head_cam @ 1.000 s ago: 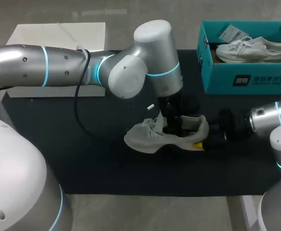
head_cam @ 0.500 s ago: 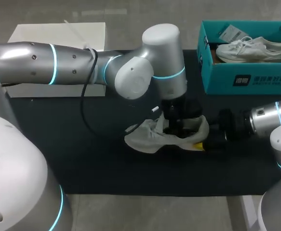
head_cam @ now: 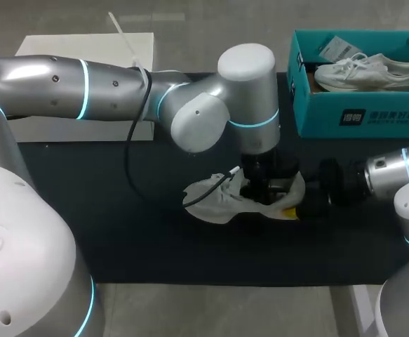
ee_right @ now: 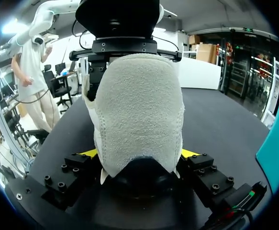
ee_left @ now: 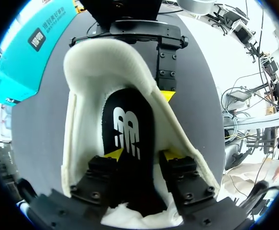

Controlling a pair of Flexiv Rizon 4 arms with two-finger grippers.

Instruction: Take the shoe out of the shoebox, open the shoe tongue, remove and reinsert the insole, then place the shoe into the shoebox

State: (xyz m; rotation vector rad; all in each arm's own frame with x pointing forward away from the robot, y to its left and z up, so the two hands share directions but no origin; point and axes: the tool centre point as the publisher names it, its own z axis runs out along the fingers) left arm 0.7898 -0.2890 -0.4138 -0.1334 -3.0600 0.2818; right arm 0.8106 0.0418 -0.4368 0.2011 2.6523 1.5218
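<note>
A light grey shoe lies on its sole in the middle of the black mat, toe to the left. My left gripper reaches down into its opening. In the left wrist view the left gripper is part open over the black insole, one finger pressing each edge inside the padded collar of the shoe. My right gripper comes in low from the right. Seen from the right wrist, the right gripper is shut wide on the heel of the shoe.
A teal shoebox at the back right holds a second white shoe; it also shows as the shoebox and the shoebox. A white box stands at the back left. The black mat covers the table.
My left arm has shifted to the right, carrying its gripper towards the shoe's heel end. The shoe's front has sagged a little. The right arm has kept still.
</note>
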